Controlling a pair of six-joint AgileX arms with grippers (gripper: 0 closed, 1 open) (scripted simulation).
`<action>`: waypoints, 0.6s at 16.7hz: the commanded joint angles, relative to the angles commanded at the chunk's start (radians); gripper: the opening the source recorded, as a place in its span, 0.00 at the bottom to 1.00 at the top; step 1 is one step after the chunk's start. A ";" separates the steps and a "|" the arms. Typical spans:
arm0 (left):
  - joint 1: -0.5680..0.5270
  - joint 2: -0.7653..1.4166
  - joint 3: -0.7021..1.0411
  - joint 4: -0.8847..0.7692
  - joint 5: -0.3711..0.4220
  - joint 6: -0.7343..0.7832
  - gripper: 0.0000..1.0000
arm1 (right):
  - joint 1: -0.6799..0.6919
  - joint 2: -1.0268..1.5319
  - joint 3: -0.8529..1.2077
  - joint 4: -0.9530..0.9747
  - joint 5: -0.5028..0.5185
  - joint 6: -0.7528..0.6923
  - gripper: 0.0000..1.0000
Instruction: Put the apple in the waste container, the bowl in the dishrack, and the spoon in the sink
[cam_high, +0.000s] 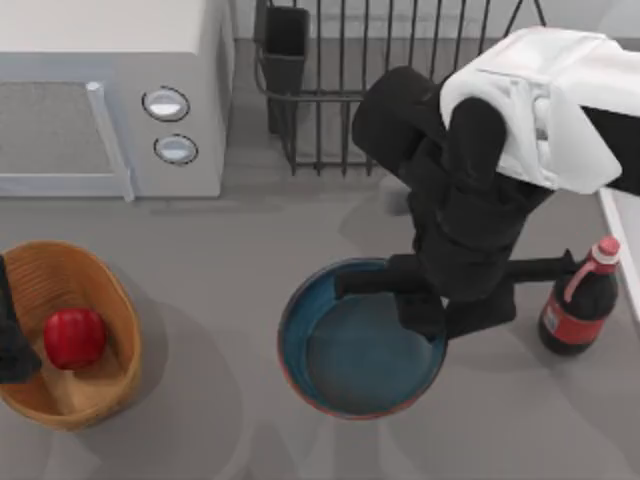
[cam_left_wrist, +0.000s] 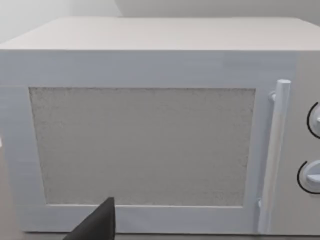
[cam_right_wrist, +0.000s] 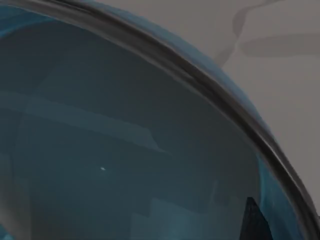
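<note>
Right gripper over bowl rim, far side.

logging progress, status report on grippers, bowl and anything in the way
Right gripper low over blue-teal bowl's far rim. Left arm parked at table's left edge. Red apple already in orange-tan basket. Red-labelled dark bottle close beside.

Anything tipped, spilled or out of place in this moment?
Nothing stands out. The apple lies in the waste container, the bowl sits upright under the right gripper, and the bottle stands upright.
</note>
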 joint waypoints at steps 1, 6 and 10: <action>0.000 0.000 0.000 0.000 0.000 0.000 1.00 | -0.026 -0.007 0.011 -0.028 0.011 0.013 0.00; 0.000 0.000 0.000 0.000 0.000 0.000 1.00 | -0.067 -0.014 0.023 -0.067 0.027 0.034 0.00; 0.000 0.000 0.000 0.000 0.000 0.000 1.00 | -0.043 -0.022 0.025 -0.033 0.059 0.003 0.00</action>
